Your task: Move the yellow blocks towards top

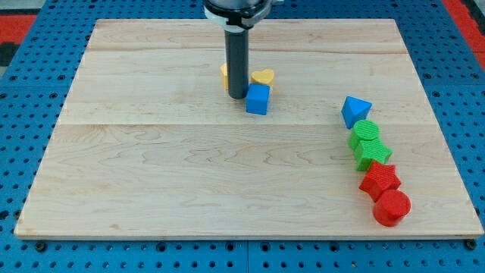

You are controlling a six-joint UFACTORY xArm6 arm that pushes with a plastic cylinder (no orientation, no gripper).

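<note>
Standing upright on the wooden board (151, 189), the dark rod places my tip (237, 96) in the upper middle area, just at the view's left of the blue cube (258, 99). The tool is a bare rod: it has nothing to open or close and holds nothing; it works by side contact only.

Camera view, task items: the yellow heart-shaped block (263, 76) lies directly above the blue cube, touching or nearly touching it. A second yellow block (224, 73) shows only as a sliver behind the rod's left edge; its shape cannot be determined. My tip sits slightly below and between the two, a position suited, in my judgement, to pushing them toward the view's top.

Camera view, other items: a chain runs down the view's right side, well apart from the rod: blue triangular block (355, 111), two green blocks (366, 133) (372, 154), red star-like block (380, 180), red cylinder (392, 207). The blue cube may be dragged along if the push drifts right.
</note>
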